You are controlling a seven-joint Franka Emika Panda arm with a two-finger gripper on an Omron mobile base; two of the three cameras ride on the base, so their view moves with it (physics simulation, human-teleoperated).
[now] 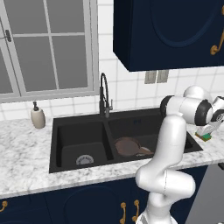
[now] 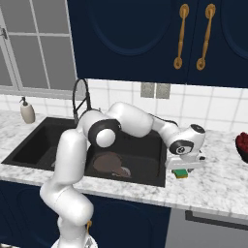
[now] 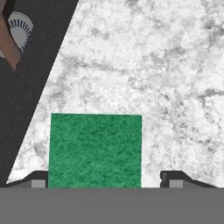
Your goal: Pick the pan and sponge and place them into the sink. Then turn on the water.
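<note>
Arm: white w/ dark joints, rises lower left, reaches across sink to the right.
Gripper: low over the bench just right of sink; jaws point down at either side of sponge; can't tell if touching.
Sponge: green top, yellow underside, lying on bench beside sink's right rim, under the hand.
Pan: reddish-brown, round, in sink's right basin, handle toward front right.
Sink: matte black, set in the marble bench.
Faucet: black gooseneck behind sink, partly hidden by arm.
Soap dispenser: beige, far left on bench.
Cabinets: navy, gold handles, above.
Red item: at right edge, on bench; cut off.
</note>
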